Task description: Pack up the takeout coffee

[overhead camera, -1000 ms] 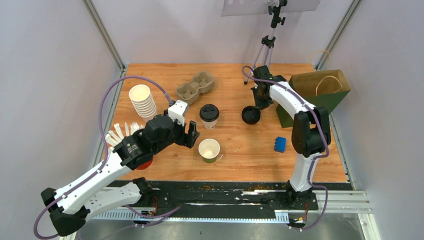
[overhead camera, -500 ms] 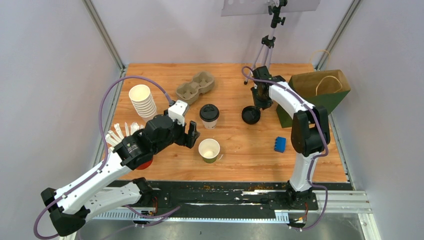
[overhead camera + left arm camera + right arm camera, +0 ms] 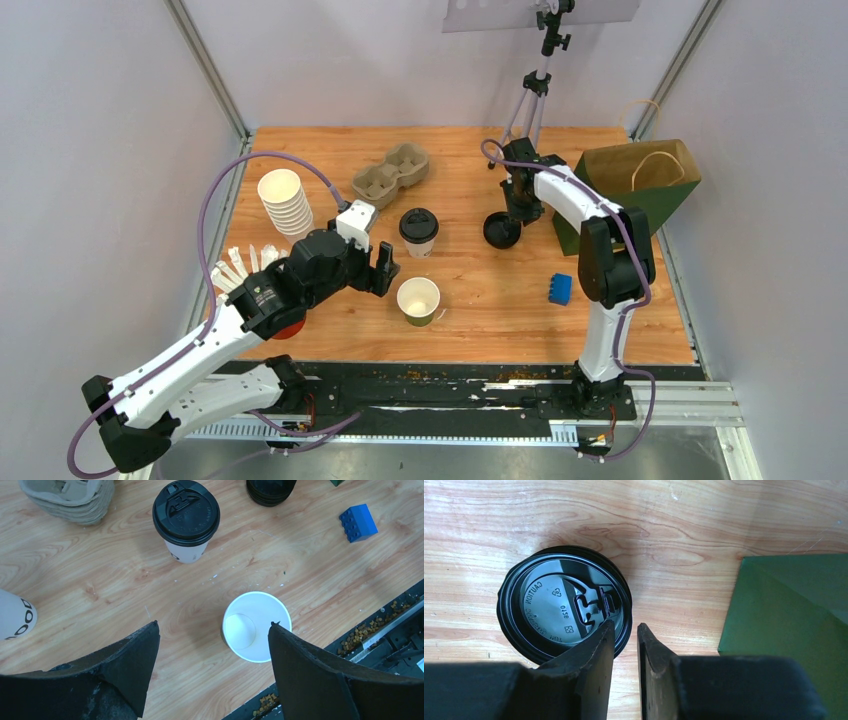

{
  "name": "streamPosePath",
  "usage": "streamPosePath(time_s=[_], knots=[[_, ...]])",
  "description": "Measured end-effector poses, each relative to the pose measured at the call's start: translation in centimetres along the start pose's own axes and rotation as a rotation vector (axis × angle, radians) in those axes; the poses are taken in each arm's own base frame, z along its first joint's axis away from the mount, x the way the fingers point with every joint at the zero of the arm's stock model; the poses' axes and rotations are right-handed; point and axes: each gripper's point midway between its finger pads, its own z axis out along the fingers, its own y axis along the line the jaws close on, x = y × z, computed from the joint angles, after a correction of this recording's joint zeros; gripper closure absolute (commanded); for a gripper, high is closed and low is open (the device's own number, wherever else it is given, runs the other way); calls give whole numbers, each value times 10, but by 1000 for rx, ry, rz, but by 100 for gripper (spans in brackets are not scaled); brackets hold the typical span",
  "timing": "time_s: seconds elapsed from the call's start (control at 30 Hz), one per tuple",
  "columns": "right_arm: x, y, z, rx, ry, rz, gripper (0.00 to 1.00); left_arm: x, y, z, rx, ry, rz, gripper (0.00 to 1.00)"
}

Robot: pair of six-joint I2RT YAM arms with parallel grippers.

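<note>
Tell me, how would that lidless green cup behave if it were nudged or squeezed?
Probably light: the lidless green cup looks empty, its bottom showing, so a nudge may slide or tip it. Its thin paper rim, with no lid bracing it, would likely dent.

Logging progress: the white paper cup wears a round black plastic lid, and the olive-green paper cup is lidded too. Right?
Not quite: the olive-green paper cup is lidless, its cream inside open in the left wrist view. The white paper cup does wear its round black plastic lid.

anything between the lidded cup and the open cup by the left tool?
Nothing. Only bare tabletop lies between the lidded cup and the open cup. The left wrist view shows it best, and the top view agrees.
</note>
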Motion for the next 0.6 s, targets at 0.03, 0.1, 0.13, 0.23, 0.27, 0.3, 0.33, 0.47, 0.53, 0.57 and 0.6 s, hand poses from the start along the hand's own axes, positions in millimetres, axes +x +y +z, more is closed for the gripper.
streamPosePath(time_s=[0.03, 0.1, 0.13, 0.23, 0.27, 0.3, 0.33, 0.47, 0.53, 0.57, 0.6], knots=[[0, 0, 0, 0, -1, 0, 76, 0, 0, 0, 0, 0, 0, 13], [0, 0, 1, 0, -1, 1, 77, 0, 0, 0, 0, 0, 0, 13], [-1, 0, 1, 0, -3, 1, 77, 0, 0, 0, 0, 0, 0, 13], [-1, 0, 1, 0, -4, 1, 77, 0, 0, 0, 0, 0, 0, 13], [-1, 0, 1, 0, -5, 1, 77, 0, 0, 0, 0, 0, 0, 13], [-1, 0, 1, 0, -5, 1, 77, 0, 0, 0, 0, 0, 0, 13], [-1, 0, 2, 0, -5, 1, 77, 0, 0, 0, 0, 0, 0, 13], [-1, 0, 4, 0, 0, 1, 77, 0, 0, 0, 0, 0, 0, 13], [0, 0, 5, 1, 2, 0, 79, 0, 0, 0, 0, 0, 0, 13], [0, 0, 5, 0, 3, 0, 81, 0, 0, 0, 0, 0, 0, 13], [0, 0, 6, 1, 5, 0, 83, 0, 0, 0, 0, 0, 0, 13]])
